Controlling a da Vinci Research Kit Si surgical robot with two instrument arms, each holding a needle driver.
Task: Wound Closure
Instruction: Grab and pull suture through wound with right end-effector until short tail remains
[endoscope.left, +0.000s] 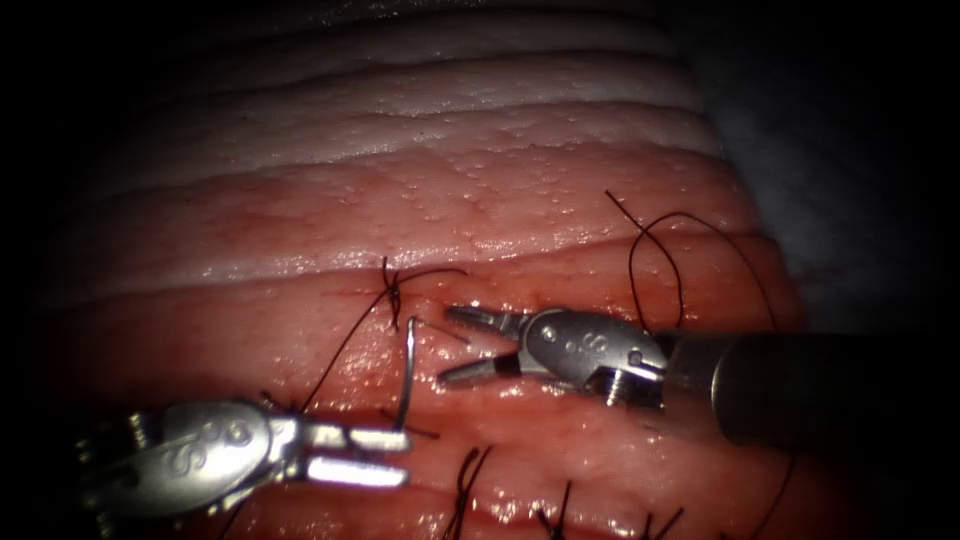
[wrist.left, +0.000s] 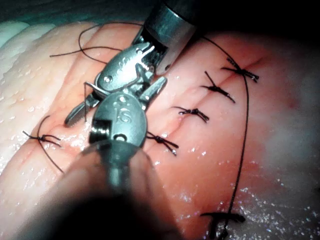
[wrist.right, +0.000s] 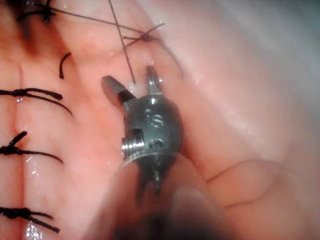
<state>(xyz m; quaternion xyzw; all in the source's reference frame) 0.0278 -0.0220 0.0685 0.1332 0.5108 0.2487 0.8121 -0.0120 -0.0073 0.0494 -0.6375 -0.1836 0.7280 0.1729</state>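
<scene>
Here, endoscope view: left claw (endoscope.left: 400, 455), lower left of frame, grips the needle (endoscope.left: 407, 372) at its lower end; the needle stands free above the tissue (endoscope.left: 560, 200). Right claw (endoscope.left: 452, 345), centre frame, is spread wide and empty, just right of a knot (endoscope.left: 392, 290) with thread (endoscope.left: 340, 350) trailing. Left wrist view: tied stitches (wrist.left: 192, 113) cross the cut. Right wrist view: right claw (wrist.right: 131, 82) wide open near thread (wrist.right: 122, 42).

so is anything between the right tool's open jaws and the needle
Yes, a thin thread. The right tool sits open and empty just right of the needle, the thread between them. The left tool holds the needle's lower end; a knot lies above.
</scene>
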